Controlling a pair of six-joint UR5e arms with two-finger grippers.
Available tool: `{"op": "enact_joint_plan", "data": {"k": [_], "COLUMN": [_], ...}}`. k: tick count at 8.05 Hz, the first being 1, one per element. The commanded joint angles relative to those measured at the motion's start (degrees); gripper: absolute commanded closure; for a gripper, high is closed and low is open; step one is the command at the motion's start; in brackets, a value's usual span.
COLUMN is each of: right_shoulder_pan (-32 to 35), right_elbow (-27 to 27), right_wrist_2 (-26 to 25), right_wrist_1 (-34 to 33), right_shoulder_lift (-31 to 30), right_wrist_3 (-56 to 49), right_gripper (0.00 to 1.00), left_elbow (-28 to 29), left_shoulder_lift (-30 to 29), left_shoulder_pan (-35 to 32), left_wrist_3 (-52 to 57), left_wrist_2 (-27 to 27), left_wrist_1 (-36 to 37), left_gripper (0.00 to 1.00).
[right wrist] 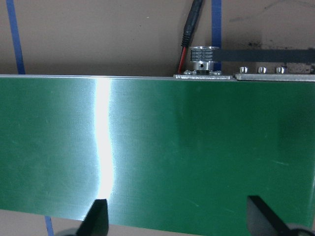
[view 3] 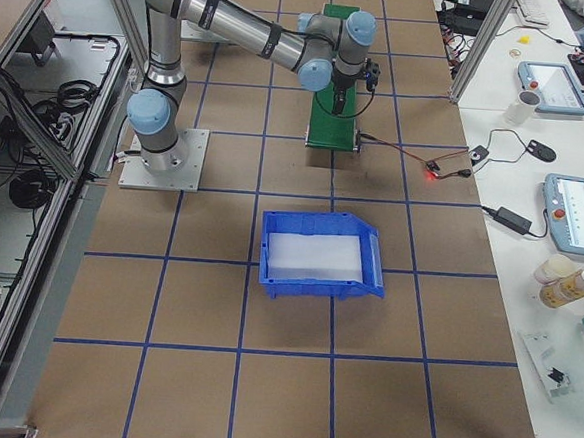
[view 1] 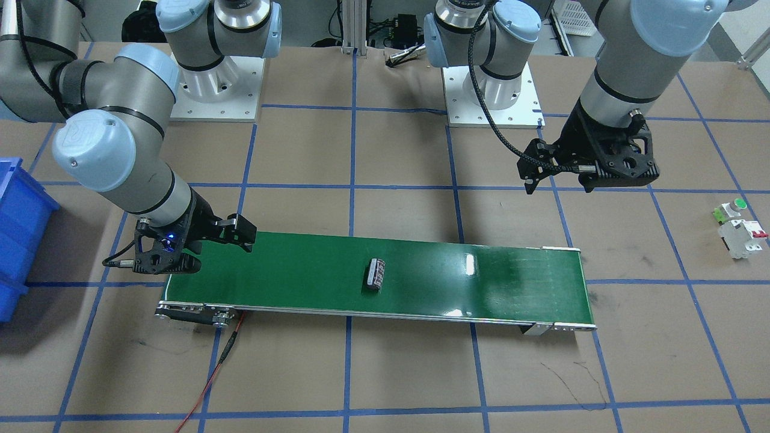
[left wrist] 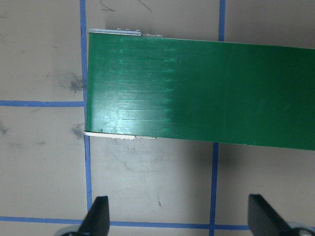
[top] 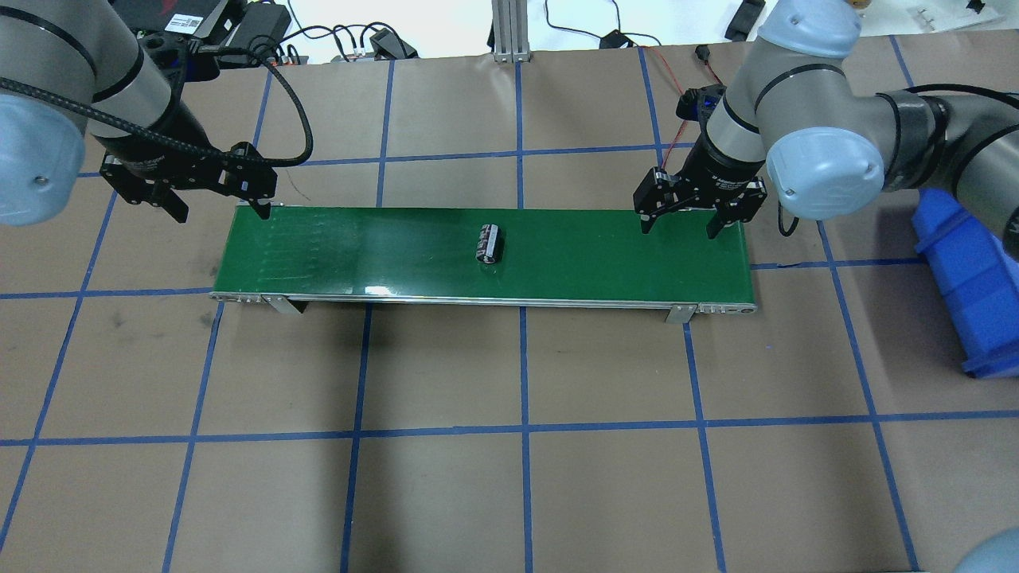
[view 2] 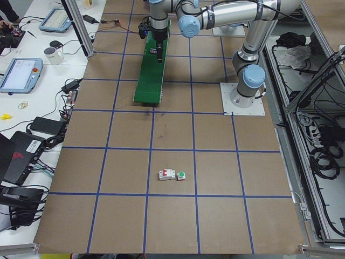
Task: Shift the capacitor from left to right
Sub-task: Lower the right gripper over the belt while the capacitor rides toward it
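Note:
The capacitor, a small dark cylinder with pale printing, lies on its side near the middle of the green conveyor belt. In the overhead view the capacitor is on the belt, apart from both grippers. My left gripper is open and empty, hovering at the belt's left end; it also shows in the front view. My right gripper is open and empty over the belt's right end, also in the front view. Both wrist views show bare belt and no capacitor.
A blue bin stands on the table beyond the belt's right end. A white breaker and a green-capped push button sit on the table past my left arm. A red cable runs from the belt's motor end.

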Motion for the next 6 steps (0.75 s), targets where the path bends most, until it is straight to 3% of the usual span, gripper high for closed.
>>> {"op": "enact_joint_plan", "data": {"k": [1,6], "right_shoulder_pan": [0.1,3.2], "right_elbow": [0.1,0.1], "right_wrist_2": [0.4,0.2], "right_wrist_1": [0.0,-0.4], "right_shoulder_lift": [0.3,0.3], "right_wrist_3": [0.2,8.5], "right_gripper": [0.00,0.00], "left_elbow": [0.0,-0.1], "left_shoulder_lift": [0.0,0.2], "left_shoulder_pan": [0.0,0.0], "left_wrist_3": [0.0,0.1], "left_wrist_2": [0.1,0.4], "left_wrist_1": [0.0,-0.1], "left_gripper": [0.00,0.00]}}
